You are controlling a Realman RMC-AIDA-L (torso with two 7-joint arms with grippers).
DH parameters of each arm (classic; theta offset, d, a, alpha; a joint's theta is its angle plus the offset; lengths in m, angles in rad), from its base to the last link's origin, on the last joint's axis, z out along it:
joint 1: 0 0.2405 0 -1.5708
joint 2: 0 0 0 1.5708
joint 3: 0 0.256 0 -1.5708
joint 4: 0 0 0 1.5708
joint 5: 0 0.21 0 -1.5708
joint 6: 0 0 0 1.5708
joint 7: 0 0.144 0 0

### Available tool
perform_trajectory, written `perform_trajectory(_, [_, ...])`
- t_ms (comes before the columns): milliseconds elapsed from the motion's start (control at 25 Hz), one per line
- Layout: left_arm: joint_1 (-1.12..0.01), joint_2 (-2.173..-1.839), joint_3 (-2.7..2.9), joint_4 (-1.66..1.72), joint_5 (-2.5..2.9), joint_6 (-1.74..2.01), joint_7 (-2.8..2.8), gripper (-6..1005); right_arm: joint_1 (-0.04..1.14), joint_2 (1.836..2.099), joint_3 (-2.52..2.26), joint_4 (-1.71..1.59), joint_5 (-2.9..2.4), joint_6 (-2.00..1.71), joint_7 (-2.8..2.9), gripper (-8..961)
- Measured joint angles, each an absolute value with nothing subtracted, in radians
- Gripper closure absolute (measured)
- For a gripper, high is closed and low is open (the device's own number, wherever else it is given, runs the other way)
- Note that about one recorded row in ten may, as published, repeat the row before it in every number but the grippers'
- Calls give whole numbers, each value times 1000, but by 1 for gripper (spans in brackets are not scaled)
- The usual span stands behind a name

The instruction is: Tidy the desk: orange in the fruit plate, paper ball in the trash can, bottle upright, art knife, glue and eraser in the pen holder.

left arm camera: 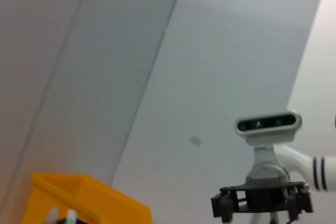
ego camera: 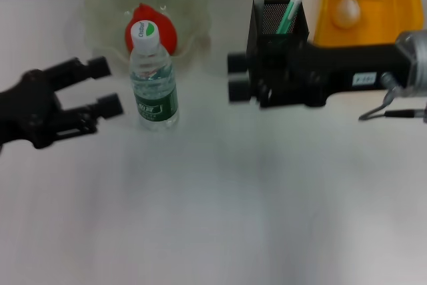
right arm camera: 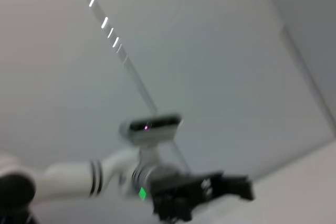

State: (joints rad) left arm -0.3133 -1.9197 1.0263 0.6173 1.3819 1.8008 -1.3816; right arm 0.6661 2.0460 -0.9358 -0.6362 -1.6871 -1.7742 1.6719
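We are finding the desk close to tidy. The orange point(ego camera: 152, 30), bright red-orange, is sitting inside the fruit plate point(ego camera: 107, 1), the pale green scalloped bowl at the back. The bottle point(ego camera: 153, 78) is standing upright just in front of that plate, white cap on top, dark green label facing us. The paper ball point(ego camera: 347, 12), white and wrinkled, is lying in the yellow trash can point(ego camera: 395, 5) at the back on our right. The pen holder point(ego camera: 279, 23), the black mesh box, is holding at least one green stick point(ego camera: 289, 15) and a pale one (we are not able to tell which is knife or glue, and the eraser is not showing anywhere on the table top).

We are judging most steps done; only the eraser's place is remaining unconfirmed.

Our left gripper point(ego camera: 107, 85) is hovering beside the bottle on our left, fingers spread apart, holding nothing. Our right gripper point(ego camera: 239, 75) is reaching across in front of the pen holder, its fingers set apart with a wide gap, nothing seen between them.
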Motion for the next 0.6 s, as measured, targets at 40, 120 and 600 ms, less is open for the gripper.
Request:
perform_trajectory(40, [-320, -1926, 1026, 619, 1396, 1798, -1379, 159, 682, 2055, -937, -635, -1743, -1780, 1682, 244])
perform_trajectory(120, [-329, -1938, 1026, 620, 1416, 1783, -1374, 159, 686, 2061, -936, -634, -1767, -1778, 1684, 244])
perform_trajectory(600, [-337, -1958, 1030, 613, 1447, 1760, -1373, 162, 675, 2069, -929, -637, -1808, -1766, 1666, 244])
